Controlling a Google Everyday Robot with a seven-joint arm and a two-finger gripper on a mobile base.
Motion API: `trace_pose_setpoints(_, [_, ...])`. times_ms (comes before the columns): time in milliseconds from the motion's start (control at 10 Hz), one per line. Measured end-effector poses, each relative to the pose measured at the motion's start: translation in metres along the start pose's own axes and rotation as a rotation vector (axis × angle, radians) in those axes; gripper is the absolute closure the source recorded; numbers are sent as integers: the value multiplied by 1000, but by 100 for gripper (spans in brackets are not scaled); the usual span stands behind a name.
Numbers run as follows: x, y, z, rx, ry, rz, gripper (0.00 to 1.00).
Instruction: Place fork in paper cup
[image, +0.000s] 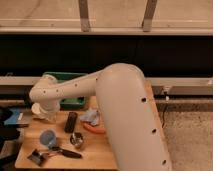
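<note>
My white arm sweeps across the wooden table (107, 150) from the right, and its wrist hangs over the back left part. The gripper (45, 116) points down under the wrist, just behind the blue cup (48, 137). A cream-white part of the wrist shows at its left edge, right beside the gripper. The fork is not visible; the wrist hides the spot around the gripper.
A black remote (71, 122) lies right of the gripper. A small metal cup (76, 140) and a black-handled utensil (62, 151) sit near the front edge. A green bin (67, 90) stands at the back. A blue cloth (91, 116) and an orange item (95, 128) lie mid-table.
</note>
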Motion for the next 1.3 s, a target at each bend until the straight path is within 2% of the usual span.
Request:
trace_pose_setpoints(300, [1,-3,-18,46,-14,-18,100])
trace_pose_setpoints(800, [23,-11,-42,122,30,-21,100])
trace_pose_setpoints(1300, [44,-20,-92,230,44,21,100])
